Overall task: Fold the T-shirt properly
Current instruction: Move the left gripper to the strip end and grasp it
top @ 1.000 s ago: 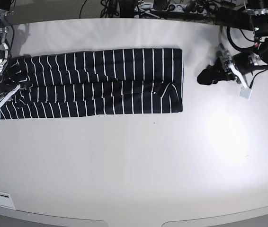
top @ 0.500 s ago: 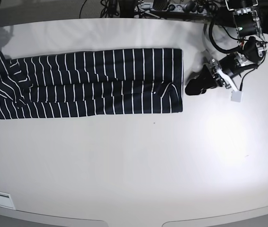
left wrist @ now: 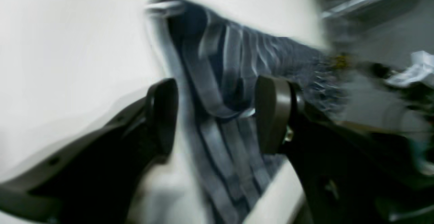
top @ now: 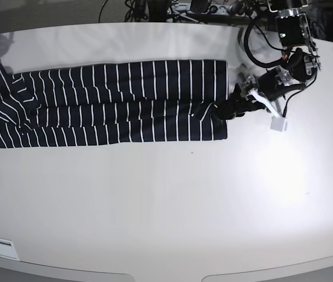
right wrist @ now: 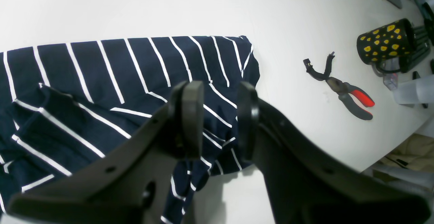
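The T-shirt (top: 119, 100) lies folded into a long navy, white-striped band across the far half of the table. My left gripper (top: 225, 110) is at the band's right edge. In the blurred left wrist view it (left wrist: 217, 115) is open, with the shirt's edge (left wrist: 230, 64) between its fingers. My right gripper (right wrist: 219, 118) hovers over the shirt's rumpled left end (right wrist: 101, 68). Its jaws stand a narrow gap apart, and stripes show through the gap. In the base view that arm is almost out of sight at the left edge.
Red-handled pliers (right wrist: 342, 91) and a black mug with yellow spots (right wrist: 385, 44) lie on the table beyond the shirt's left end. Cables (top: 184, 7) run behind the far edge. The white table (top: 166, 205) stretches toward the near edge.
My left gripper has moved left from beside the shirt onto its right edge. My right gripper has drawn away to the left, and the shirt's left end has stayed in place.
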Action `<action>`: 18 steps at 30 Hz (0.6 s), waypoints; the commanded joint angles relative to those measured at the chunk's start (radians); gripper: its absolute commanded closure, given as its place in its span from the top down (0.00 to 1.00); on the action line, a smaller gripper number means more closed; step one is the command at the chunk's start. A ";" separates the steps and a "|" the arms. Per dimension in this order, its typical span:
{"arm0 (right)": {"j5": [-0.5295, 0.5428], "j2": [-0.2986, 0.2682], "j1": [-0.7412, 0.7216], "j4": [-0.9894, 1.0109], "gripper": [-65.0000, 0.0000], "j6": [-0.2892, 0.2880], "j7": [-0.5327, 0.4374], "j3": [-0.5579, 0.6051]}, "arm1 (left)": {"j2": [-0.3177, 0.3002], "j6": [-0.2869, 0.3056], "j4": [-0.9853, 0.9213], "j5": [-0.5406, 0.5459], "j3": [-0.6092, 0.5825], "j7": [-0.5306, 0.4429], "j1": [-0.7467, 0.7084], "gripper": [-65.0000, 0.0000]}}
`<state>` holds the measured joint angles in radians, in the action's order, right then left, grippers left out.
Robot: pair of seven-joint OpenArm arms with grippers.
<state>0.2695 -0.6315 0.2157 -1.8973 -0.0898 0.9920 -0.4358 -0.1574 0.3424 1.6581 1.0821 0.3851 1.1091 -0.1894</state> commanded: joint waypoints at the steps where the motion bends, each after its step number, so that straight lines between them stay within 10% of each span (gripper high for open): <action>1: -0.007 -0.028 -0.010 -0.016 0.30 0.003 -0.019 -0.010 | -0.008 -0.033 0.041 -0.042 0.002 -0.018 0.001 0.57; 8: -0.008 -0.031 -0.008 -0.016 0.30 0.003 -0.014 -0.010 | 0.018 -0.243 0.126 -0.270 -0.006 -0.084 -0.019 0.57; 18: -0.008 -0.038 -0.008 -0.016 0.30 -0.015 -0.012 -0.010 | 0.140 -0.285 0.126 -0.324 -0.172 -0.089 -0.088 0.57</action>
<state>0.2695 -0.6426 0.2188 -1.8973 -0.1089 0.9958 -0.4355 -0.0177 0.0875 1.7927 0.8089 0.2157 0.9417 -0.2584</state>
